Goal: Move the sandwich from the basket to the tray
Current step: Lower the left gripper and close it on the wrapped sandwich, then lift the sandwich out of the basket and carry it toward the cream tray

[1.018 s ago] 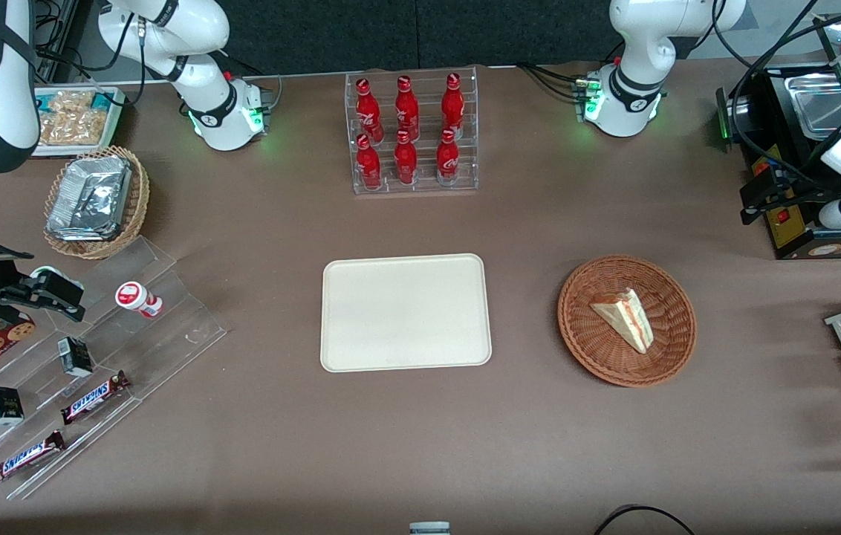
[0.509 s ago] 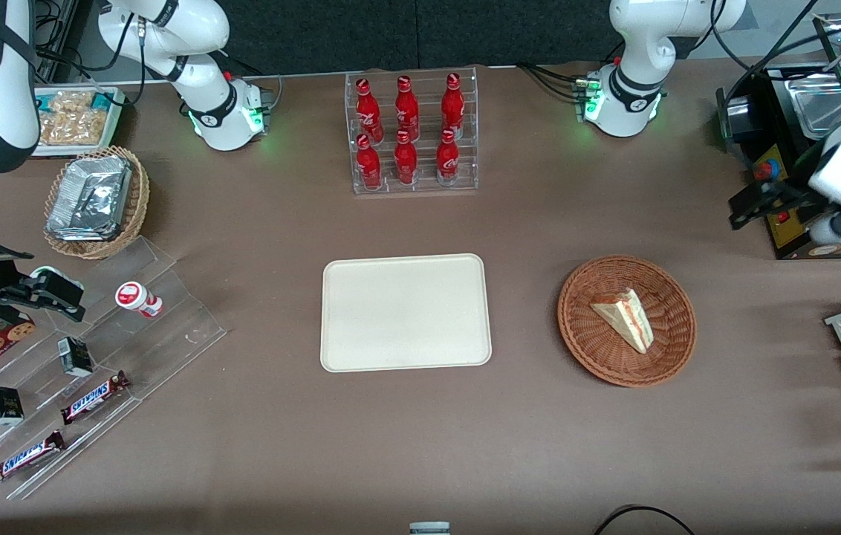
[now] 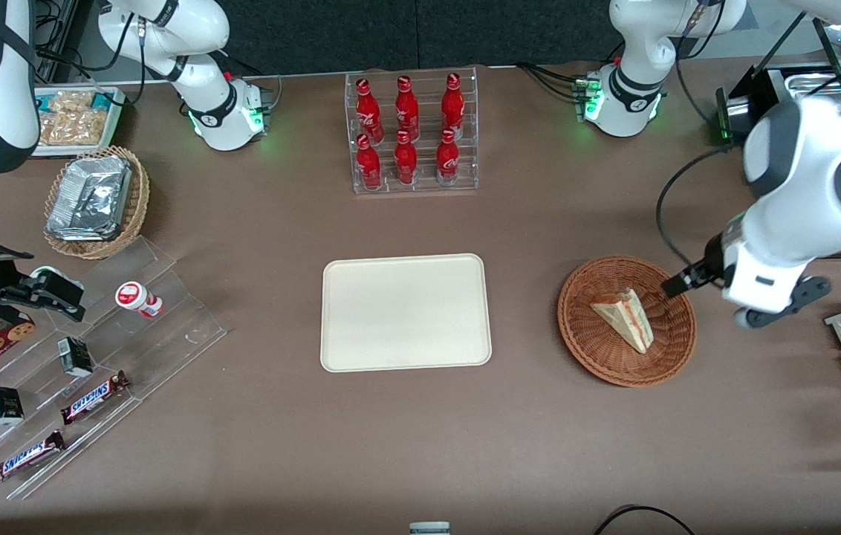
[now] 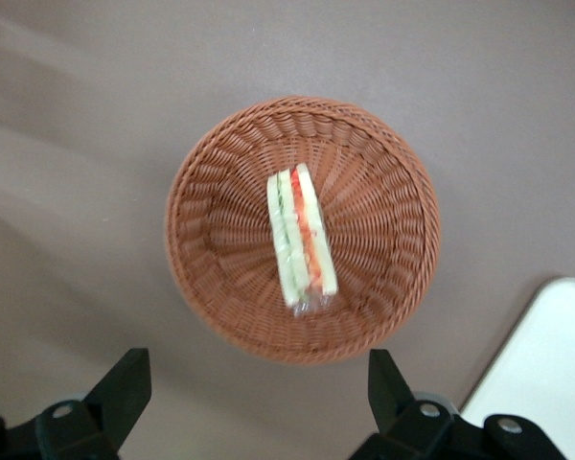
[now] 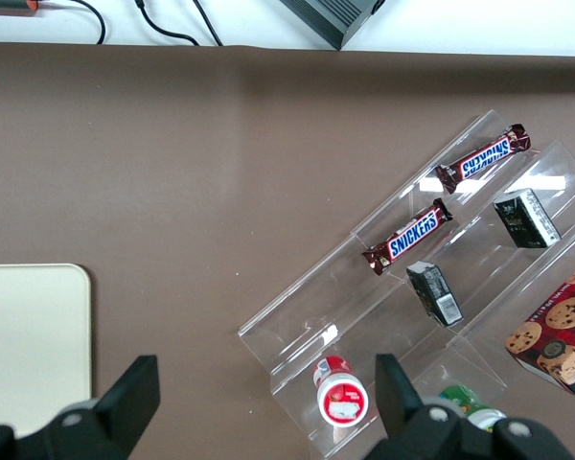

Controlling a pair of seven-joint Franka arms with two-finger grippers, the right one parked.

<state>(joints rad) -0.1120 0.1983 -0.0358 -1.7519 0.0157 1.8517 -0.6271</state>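
While my gripper (image 4: 254, 407) hangs wide open above the basket (image 4: 211, 287), the sandwich (image 4: 301, 240) stands on edge in its middle, tray (image 3: 406, 312) bare. Risk: soft bread crushes, or the wedge topples if one finger lands first.

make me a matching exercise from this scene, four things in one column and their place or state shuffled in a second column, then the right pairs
Things:
1. sandwich
2. tray
3. pincer
4. red bottles

Places or states:
A. standing in a clear rack, farther from the front camera than the tray
B. open, hovering above the basket, holding nothing
C. standing on edge in the basket, filling edge showing
D. flat on the table with nothing on it

Pairs: 1-C, 2-D, 3-B, 4-A
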